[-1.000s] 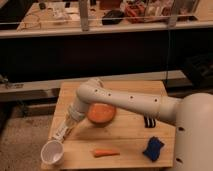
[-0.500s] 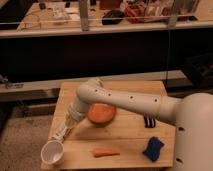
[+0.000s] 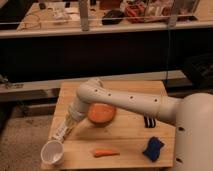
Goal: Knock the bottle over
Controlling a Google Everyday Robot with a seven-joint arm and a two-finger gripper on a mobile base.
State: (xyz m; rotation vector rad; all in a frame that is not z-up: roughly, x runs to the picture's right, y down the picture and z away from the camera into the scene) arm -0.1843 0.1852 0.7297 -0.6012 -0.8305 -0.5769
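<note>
End effector (image 3: pixel 66 125), grip state unclear, hangs low by the desk's (image 3: pixel 130 90) edge; the bottle (image 3: pixel 59 135) seems to be the pale shape at its tip. A wide sweep could shove the cup (image 3: pixel 52 151) off.

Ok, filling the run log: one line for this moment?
arm: stretched left | gripper: low at left edge of table, near white cup | bottle: not made out
</note>
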